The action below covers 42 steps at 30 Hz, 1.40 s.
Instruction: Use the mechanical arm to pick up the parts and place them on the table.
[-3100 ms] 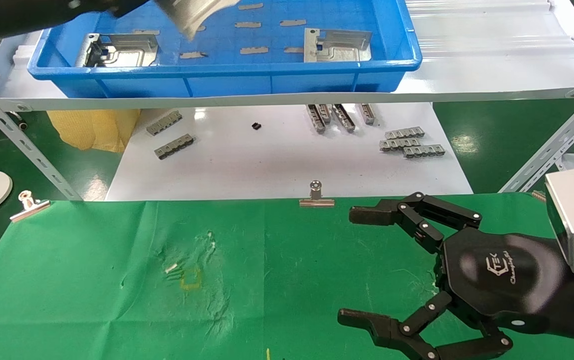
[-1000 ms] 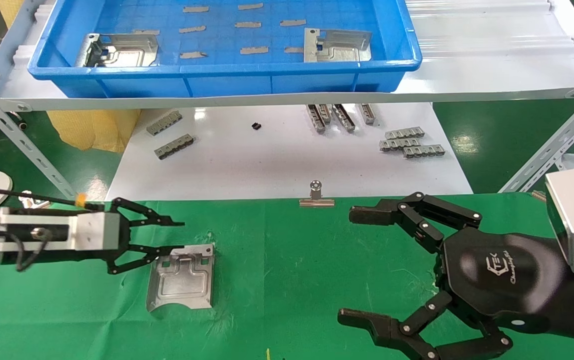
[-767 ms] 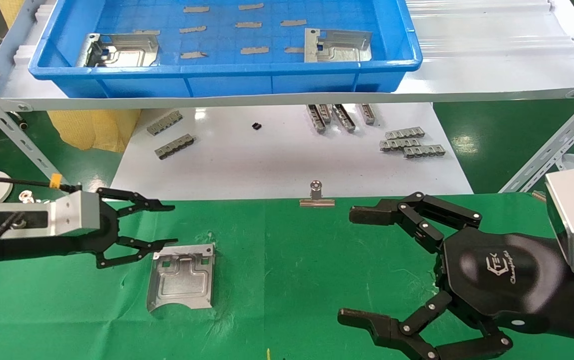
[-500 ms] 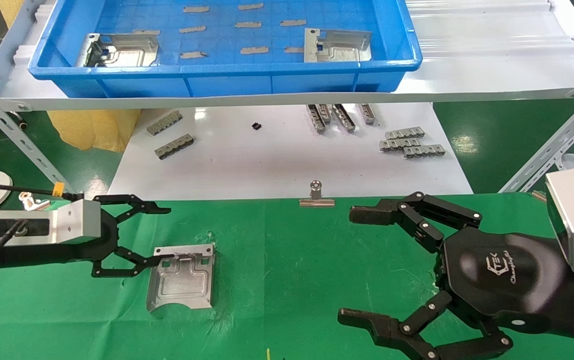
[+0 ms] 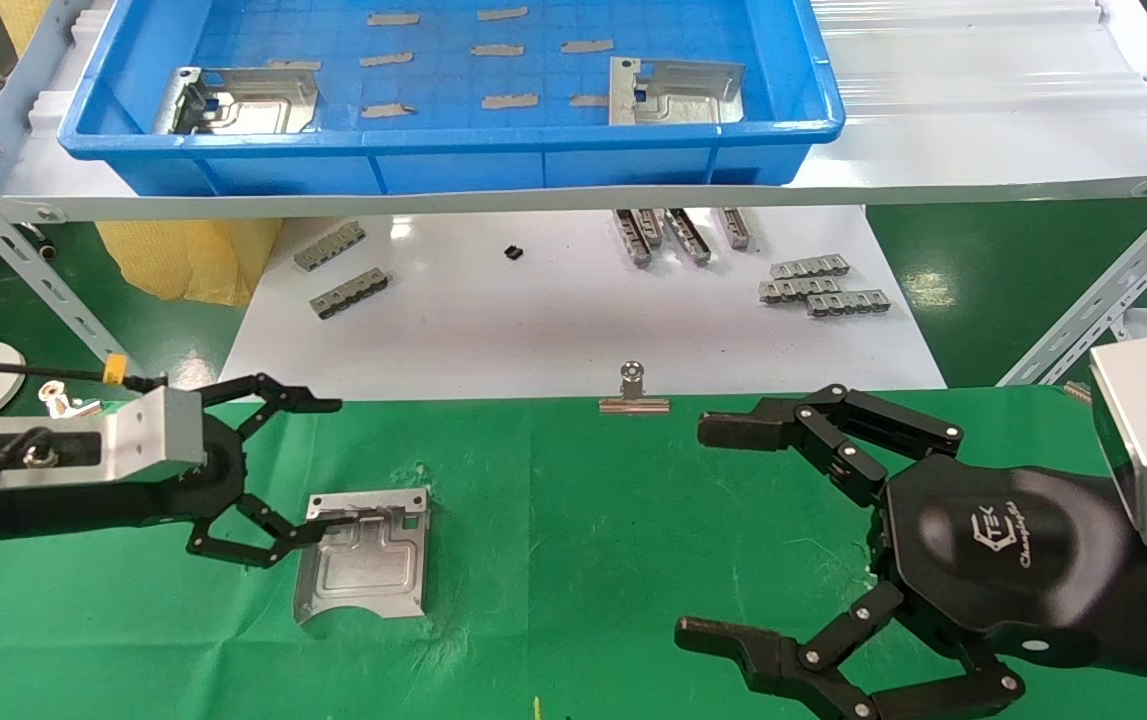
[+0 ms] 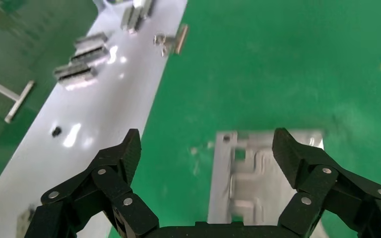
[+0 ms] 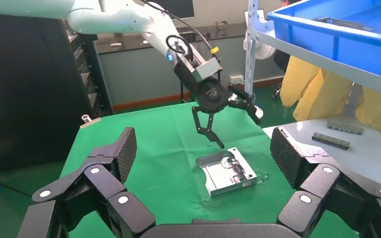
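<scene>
One silvery part [image 5: 363,560] lies flat on the green cloth table [image 5: 583,520], left of centre. My left gripper [image 5: 328,462] is open and empty just left of it, one fingertip [image 5: 328,520] over the part's far left corner. The left wrist view shows the part [image 6: 248,178] between the spread fingers of that gripper [image 6: 208,148]. Two more parts [image 5: 238,100] [image 5: 673,90] lie in the blue bin [image 5: 453,160]. My right gripper [image 5: 698,530], the black TEK claw, is open and empty over the cloth's right side. Its wrist view shows the part [image 7: 225,171] and the left gripper [image 7: 238,130].
The blue bin stands on a white ribbed shelf [image 5: 983,90] above a glossy white tabletop [image 5: 553,320] with grey comb-like strips [image 5: 818,285]. A binder clip [image 5: 633,392] sits on the cloth's far edge. Slanted metal shelf braces [image 5: 1103,300] stand at both sides.
3.1 s ago the left gripper held a part up by the bin; the part now lies on the cloth. Over the last second the open gripper drew back slightly to the left.
</scene>
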Available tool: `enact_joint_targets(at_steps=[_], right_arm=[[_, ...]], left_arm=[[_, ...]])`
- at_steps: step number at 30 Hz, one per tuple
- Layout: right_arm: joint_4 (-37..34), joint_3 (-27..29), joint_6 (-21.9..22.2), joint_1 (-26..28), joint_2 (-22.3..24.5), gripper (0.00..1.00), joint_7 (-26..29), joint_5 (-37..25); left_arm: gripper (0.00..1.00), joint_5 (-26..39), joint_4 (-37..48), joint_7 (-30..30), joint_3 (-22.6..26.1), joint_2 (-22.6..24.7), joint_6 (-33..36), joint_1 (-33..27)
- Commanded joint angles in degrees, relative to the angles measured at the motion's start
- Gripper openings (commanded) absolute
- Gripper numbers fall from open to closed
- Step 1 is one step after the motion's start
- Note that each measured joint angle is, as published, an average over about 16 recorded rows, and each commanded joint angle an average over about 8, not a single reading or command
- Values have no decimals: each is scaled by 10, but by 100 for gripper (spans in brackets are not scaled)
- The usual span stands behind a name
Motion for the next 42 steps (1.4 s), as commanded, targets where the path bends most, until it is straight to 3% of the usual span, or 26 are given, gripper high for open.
enact_joint_targets(at_steps=[1, 42], right_arm=[[0, 0, 0, 0, 0, 100, 0, 0], [0, 0, 0, 0, 0, 100, 0, 0]], left_arm=[[100, -7, -23, -19, -10, -5, -2, 11], [100, -146, -508, -419, -230, -121, -34, 256]])
